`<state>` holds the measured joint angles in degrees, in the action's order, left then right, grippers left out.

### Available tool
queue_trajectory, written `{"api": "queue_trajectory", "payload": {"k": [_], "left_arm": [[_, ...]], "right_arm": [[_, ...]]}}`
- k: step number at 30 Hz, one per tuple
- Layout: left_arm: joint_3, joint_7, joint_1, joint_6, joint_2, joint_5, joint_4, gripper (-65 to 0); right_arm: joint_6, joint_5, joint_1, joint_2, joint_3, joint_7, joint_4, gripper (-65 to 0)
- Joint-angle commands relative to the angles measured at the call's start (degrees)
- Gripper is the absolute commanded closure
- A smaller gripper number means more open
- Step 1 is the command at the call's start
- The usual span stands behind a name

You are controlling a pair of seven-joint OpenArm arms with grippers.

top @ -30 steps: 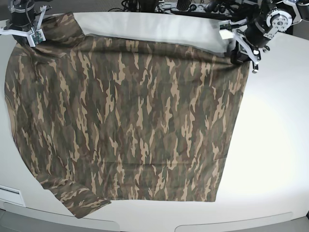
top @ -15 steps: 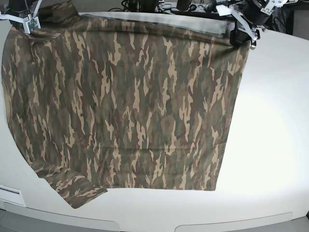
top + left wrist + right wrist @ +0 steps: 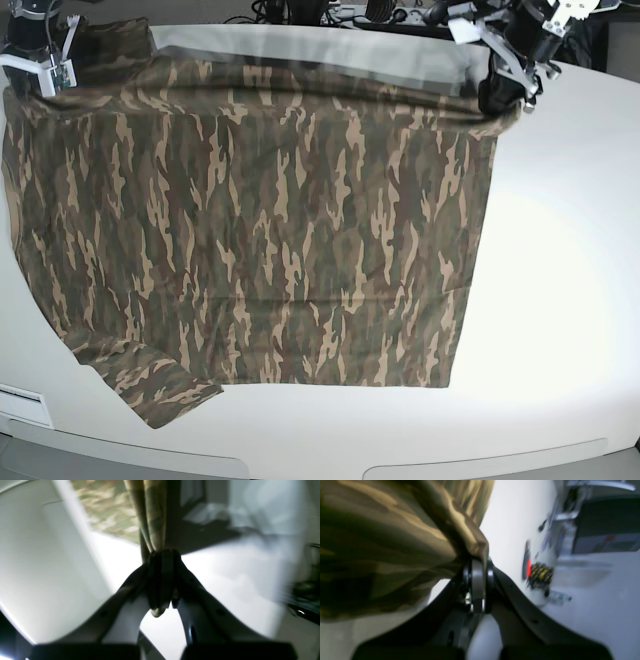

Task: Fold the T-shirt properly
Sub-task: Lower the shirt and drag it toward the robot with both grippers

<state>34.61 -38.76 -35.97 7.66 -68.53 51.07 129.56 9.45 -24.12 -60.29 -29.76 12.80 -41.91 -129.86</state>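
Handling looks easy on weight: the T-shirt (image 3: 260,230) is light, soft and limp, so it will sag and crease wherever it isn't held taut. Best hold points are the far corners, pinching doubled hem so the cloth can't slip out. Left hand (image 3: 161,580) is pressed together on a bunched fold at the far right corner; right hand (image 3: 476,587) is pinched on cloth at the far left corner. Far edge is raised off the bench (image 3: 560,250); the rest of the shirt lies spread flat, reaching to the near edge. Print is brown, tan and dark-green camouflage. One short sleeve sticks out at near left. Few wrinkles across the body.
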Motion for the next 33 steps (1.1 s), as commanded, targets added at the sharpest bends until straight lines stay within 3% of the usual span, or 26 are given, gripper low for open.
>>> {"api": "queue_trajectory", "payload": {"k": [1,4,7,10,14,18,25,29,33], "left_arm": [[-1.27,0.17,1.4,0.98,-0.83,-0.61,0.83,0.0],[-4.24,4.22,5.57,0.96,0.44,-5.68,0.83,0.0],[-7.26,7.67,8.92,-0.48,2.21,-12.33,0.74,0.0],[-8.9,11.47,12.0,-2.54,3.8,-17.81,0.39,0.0],[-8.92,14.4,15.63,-3.63,4.59,-21.73,0.35,0.0],[-8.92,15.3,18.29,-3.63,4.7,-23.12,-2.58,0.0],[-8.92,20.72,23.32,-3.65,7.32,-25.99,-10.49,0.0],[-8.92,20.96,25.35,-3.65,9.25,-27.82,-12.72,0.0],[-8.9,22.1,27.28,-3.67,10.45,-28.98,-14.12,0.0]], "right_arm": [[0.9,-1.6,1.14,-1.81,0.5,0.87,-1.01,0.0],[0.07,-0.22,6.27,-4.5,0.48,2.32,-1.01,0.0],[-2.91,5.6,11.45,-6.38,0.48,3.8,-1.01,0.0],[-7.48,11.69,16.59,-6.62,0.48,5.97,-0.72,0.0],[-10.71,15.13,22.1,-6.64,0.48,6.4,1.66,0.0],[-13.31,16.92,26.05,-6.62,0.48,6.45,5.7,0.0],[-13.77,20.24,32.28,-6.64,0.48,7.5,12.0,0.0],[-17.84,23.52,35.52,-6.64,0.48,7.48,12.68,0.0],[-18.03,24.61,37.53,-6.88,0.48,7.65,12.68,0.0]]}}
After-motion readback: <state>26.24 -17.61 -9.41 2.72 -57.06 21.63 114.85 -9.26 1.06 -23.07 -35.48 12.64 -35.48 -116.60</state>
